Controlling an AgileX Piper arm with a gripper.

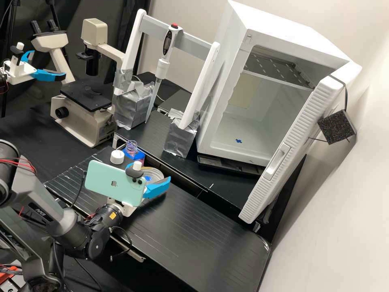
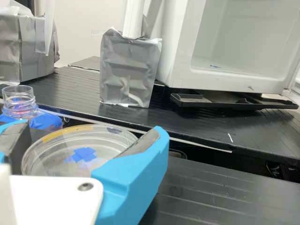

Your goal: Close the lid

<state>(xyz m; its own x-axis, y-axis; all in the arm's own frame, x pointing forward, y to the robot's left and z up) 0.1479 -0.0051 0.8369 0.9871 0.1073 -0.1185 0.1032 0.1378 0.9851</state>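
Note:
In the high view my gripper [image 1: 148, 178] is low over the front bench, its blue fingers on opposite sides of a clear round dish [image 1: 156, 173]. In the wrist view my gripper [image 2: 84, 145] is shut on this clear dish [image 2: 51, 149], a pad against either side of its rim. The rim carries a yellow strip, and a blue cross shows through the dish. Whether it is a lid alone or dish and lid together, I cannot tell. The phone mounted on the arm hides part of it in the high view.
An uncapped bottle [image 1: 131, 148] with blue around it stands behind, a white cap [image 1: 117, 157] beside it. Farther back are a pipette rack [image 1: 181, 138], a microscope [image 1: 83, 117] and a white cabinet [image 1: 219, 97] with its door [image 1: 291, 150] open. A raised bench edge [image 2: 187, 140] runs behind the dish.

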